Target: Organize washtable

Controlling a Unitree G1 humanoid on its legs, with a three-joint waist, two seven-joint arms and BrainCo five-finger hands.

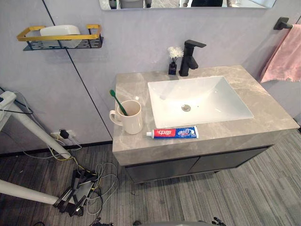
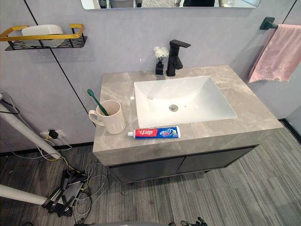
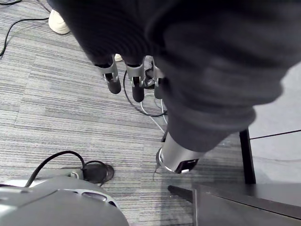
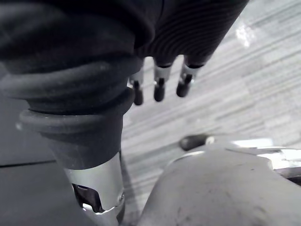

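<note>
Left robot hand: fingers straight and relaxed, hanging over the grey striped plank floor, holding nothing. Right robot hand: likewise straight, slightly spread, empty, above the same floor. On the grey marble-patterned table, left of the white rectangular sink: cream ceramic mug, upright, handle pointing left, with a green toothbrush standing tilted in it, head up. Red-and-blue toothpaste tube lies flat on the front strip of the table, just before the sink, white cap toward the mug, near it but apart. Behind the sink: matte black faucet, and a small black bottle with a white flower just beside it. Pink towel hangs on the wall at right.
</note>
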